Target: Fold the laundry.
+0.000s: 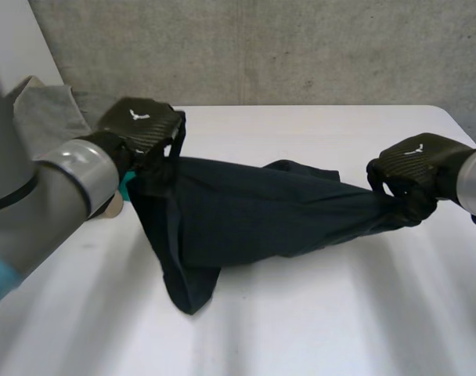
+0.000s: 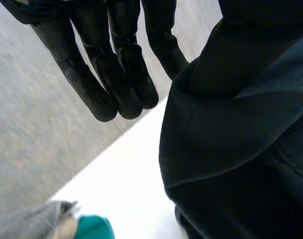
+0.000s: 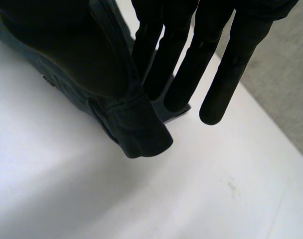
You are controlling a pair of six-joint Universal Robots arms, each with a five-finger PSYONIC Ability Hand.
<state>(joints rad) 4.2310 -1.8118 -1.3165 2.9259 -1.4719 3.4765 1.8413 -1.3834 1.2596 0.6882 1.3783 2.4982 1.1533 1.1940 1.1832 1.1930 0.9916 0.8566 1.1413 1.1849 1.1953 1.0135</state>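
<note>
One garment (image 1: 254, 211), left hand (image 1: 144, 125), right hand (image 1: 414, 168) pinching

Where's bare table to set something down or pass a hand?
Free: the wide near strip of white table in front of the dark garment, and the far strip between garment and wall. Crowded: the left side by the left hand, with grey cloth and a teal item. The garment spans from there to the right hand.

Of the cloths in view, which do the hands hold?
The dark garment, stretched between the left hand and the right hand. The grey cloth and the teal piece lie apart, untouched, past the left hand.
</note>
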